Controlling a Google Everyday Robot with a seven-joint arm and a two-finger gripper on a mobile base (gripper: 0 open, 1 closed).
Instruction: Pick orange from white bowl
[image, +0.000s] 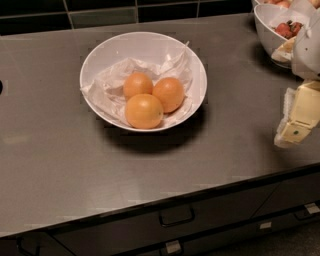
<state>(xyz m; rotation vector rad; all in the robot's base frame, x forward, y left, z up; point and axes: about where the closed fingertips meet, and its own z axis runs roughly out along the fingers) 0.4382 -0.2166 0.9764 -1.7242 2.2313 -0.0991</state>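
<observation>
1. Camera view: a grey countertop (50, 160) fills most of the scene, with dark drawers (175, 217) along its 6 o'clock edge.
2. The white bowl (95, 55), lined with crumpled paper (107, 87), stands on the countertop just toward 11 o'clock from centre.
3. The gripper (294, 131) hangs at 3 o'clock from that bowl, well apart from it (it is spread wide open).
4. The orange (169, 94) lies in the bowl on the 3 o'clock side of the trio. It touches the larger, paler orange (144, 111) at 8 o'clock and sits just beside the smallest orange (138, 85) at 10 o'clock.
</observation>
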